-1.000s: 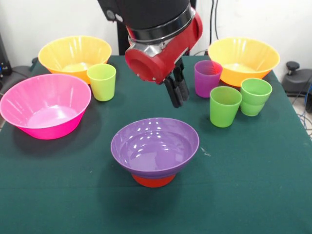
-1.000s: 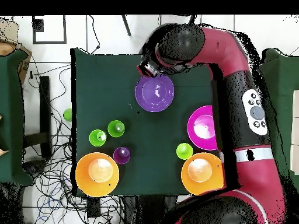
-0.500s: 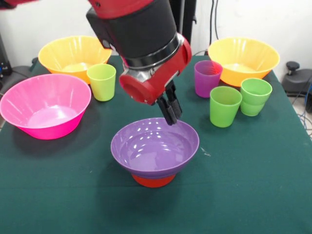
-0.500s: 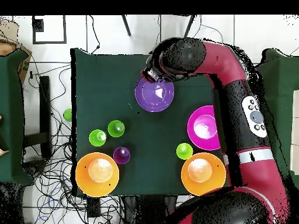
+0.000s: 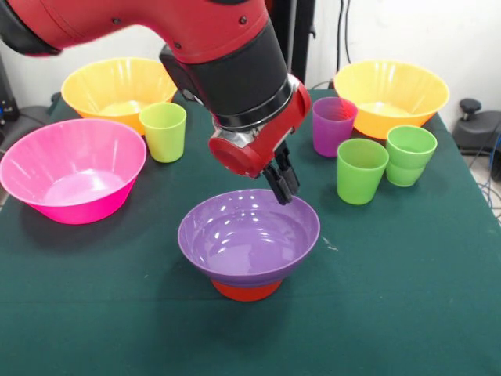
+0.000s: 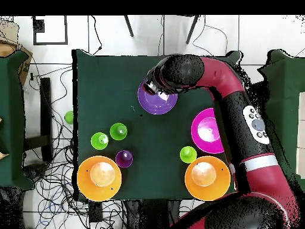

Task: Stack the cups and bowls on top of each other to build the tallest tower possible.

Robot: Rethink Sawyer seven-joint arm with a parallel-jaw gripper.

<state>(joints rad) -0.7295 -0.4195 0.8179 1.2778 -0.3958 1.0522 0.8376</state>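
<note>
Our gripper (image 5: 283, 188), fingers pinched together and empty, hangs over the far rim of the glossy purple plastic bowl (image 5: 249, 235) perched on a small orange bowl (image 5: 246, 291). A nudge could slide it off.

A: Layout, front view? Centre?
B: Medium bowl (image 5: 249, 235) stacked on small bowl (image 5: 246, 291), lower centre. Gripper (image 5: 283, 186) above its rear rim.
A: Left side?
B: Big bowl (image 5: 72, 169) mid left, another (image 5: 119, 88) upper left, cup (image 5: 163, 131) before it.
A: Right?
B: Big bowl (image 5: 391, 95) upper right; three cups (image 5: 362, 170) before it.
</note>
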